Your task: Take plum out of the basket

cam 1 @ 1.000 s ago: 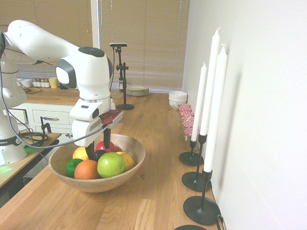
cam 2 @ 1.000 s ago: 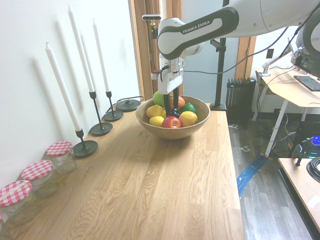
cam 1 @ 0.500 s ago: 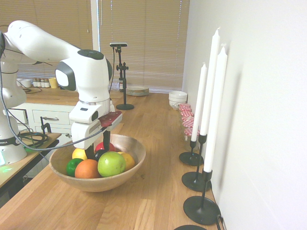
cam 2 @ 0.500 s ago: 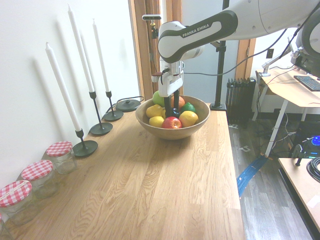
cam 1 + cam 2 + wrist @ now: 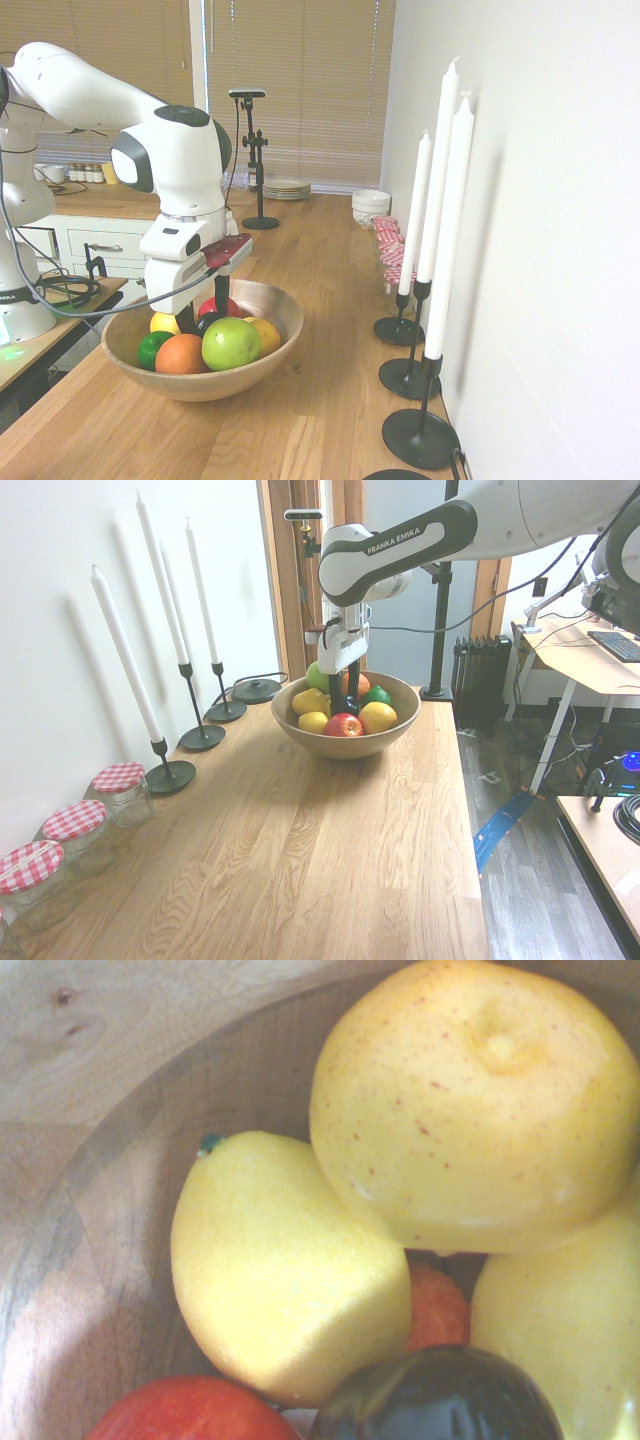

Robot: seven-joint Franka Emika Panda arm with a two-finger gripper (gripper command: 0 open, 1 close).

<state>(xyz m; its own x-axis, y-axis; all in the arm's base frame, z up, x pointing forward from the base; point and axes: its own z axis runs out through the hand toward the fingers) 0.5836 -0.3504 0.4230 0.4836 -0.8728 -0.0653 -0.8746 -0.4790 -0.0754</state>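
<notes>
In the middle of the basket, the plum sits among the fruit, apparently clamped between the gripper fingers; contact is partly hidden. Green apple at plum's 5 o'clock, orange at 7, red apple at 12. In the wrist view a lemon lies beside the plum.

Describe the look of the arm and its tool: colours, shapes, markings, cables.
The arm is glossy white with rounded links and dark grey joint bands; one band reads "FRANKA EMIKA" in white. A black cable runs along it. The tool has a white boxy body, a red plate on its side and two slim black fingers.
</notes>
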